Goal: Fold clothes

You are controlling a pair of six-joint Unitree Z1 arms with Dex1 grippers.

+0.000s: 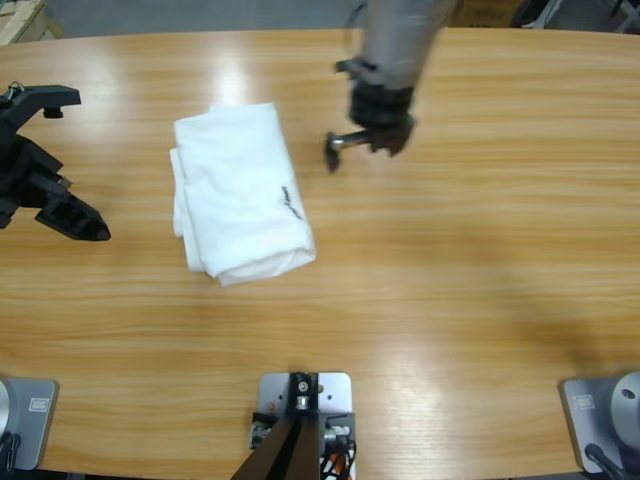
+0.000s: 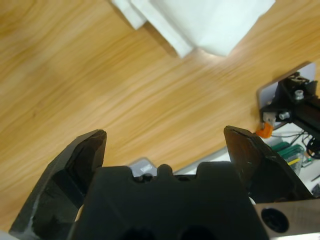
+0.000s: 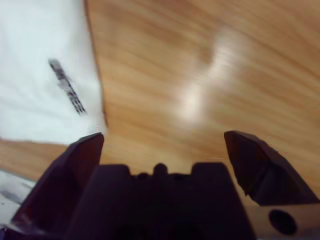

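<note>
Two grippers, both mine, both empty. Farthest left, my left gripper (image 1: 50, 195) sits at the table's (image 1: 480, 260) edge with its jaws spread wide around nothing, well clear of the cloth. Next along lies the T-shirt (image 1: 240, 190), folded into a thick white packet left of centre, a small dark mark (image 1: 285, 200) near its right edge. I judge it light, limp and loose-layered, so it would sag and unfold if pinched by one corner; better to take it at a folded edge, through all the layers, one side each. Right of it, my right gripper (image 1: 378, 125) hangs above bare wood, jaws parted, holding nothing, the shirt just beside it.
</note>
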